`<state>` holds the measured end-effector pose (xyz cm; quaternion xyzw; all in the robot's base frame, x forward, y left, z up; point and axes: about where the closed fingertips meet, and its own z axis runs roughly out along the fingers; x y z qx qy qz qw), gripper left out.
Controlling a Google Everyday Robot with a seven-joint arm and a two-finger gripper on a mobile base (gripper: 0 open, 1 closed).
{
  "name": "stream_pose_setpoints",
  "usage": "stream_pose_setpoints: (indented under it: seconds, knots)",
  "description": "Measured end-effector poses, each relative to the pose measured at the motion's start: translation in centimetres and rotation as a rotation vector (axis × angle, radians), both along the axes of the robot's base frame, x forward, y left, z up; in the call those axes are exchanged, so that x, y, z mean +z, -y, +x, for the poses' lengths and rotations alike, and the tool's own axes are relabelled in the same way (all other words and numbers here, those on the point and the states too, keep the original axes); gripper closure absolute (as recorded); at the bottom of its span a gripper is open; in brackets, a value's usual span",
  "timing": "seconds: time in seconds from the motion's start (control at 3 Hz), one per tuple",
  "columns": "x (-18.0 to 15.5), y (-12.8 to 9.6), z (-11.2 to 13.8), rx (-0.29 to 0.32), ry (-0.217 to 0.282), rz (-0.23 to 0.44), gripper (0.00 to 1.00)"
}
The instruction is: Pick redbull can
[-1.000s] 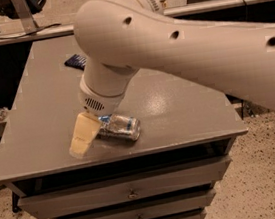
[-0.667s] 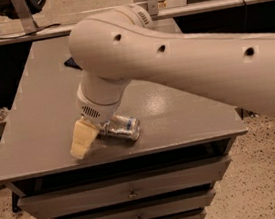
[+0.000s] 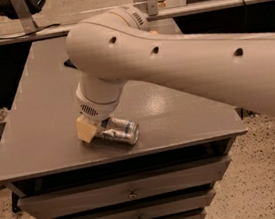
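As the arm leans further across the table (image 3: 35,99), the gripper (image 3: 96,131) has nudged up against the lying redbull can (image 3: 121,130); whether it is clamped yet cannot be told.

Warm, dim overhead light leaves a soft glare on the grey table (image 3: 178,111) and glints on the can (image 3: 120,130). The gripper (image 3: 96,129), low at the can's left end, throws a small shadow beneath.
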<state>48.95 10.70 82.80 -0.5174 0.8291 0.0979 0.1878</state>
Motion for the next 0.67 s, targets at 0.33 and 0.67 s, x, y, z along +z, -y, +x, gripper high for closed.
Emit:
stream_pose_setpoints:
  seconds: [0.33, 0.67]
  knots:
    - [2.2, 1.1, 1.7, -0.036, 0.021, 0.018, 0.86]
    - [6.3, 2.7, 4.9, -0.076, 0.073, 0.070, 1.00]
